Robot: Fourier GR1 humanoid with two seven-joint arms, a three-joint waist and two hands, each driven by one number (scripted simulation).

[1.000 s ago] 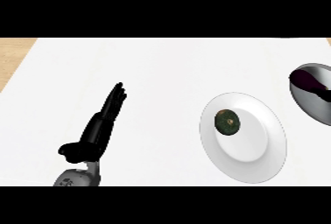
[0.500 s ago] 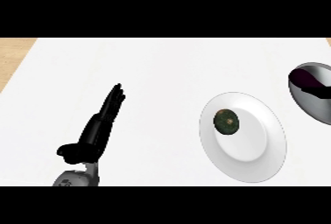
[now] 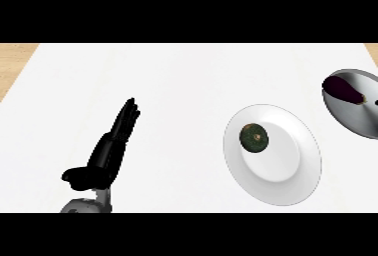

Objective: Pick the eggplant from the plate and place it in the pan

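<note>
The eggplant [image 3: 345, 90] lies in the pan [image 3: 356, 114], a dark purple body in the upper left part of the grey metal bowl. The pan is at the right edge of the view and is cut by that edge, so only a part of it shows.

I take the white plate [image 3: 284, 170] as landmark. The pan is up and to the right of the plate, near it but not touching. On the plate, in its left half, lies a small round dark green thing [image 3: 255, 137] with a pale spot in its middle; what it is I cannot tell.

Well apart from the plate, to its left, is the left robot hand [image 3: 111, 150]. It is black, its fingers [image 3: 127, 116] are straight and pressed together, pointing away from the robot, and the thumb [image 3: 74, 175] stands out to the side near the grey wrist. It holds nothing. Of the right robot hand only a black fingertip shows, at the right edge over the pan.

All things stand on the white desk [image 3: 184, 75]. At the far left and the far right corner a strip of light wood shows beside the desk.
</note>
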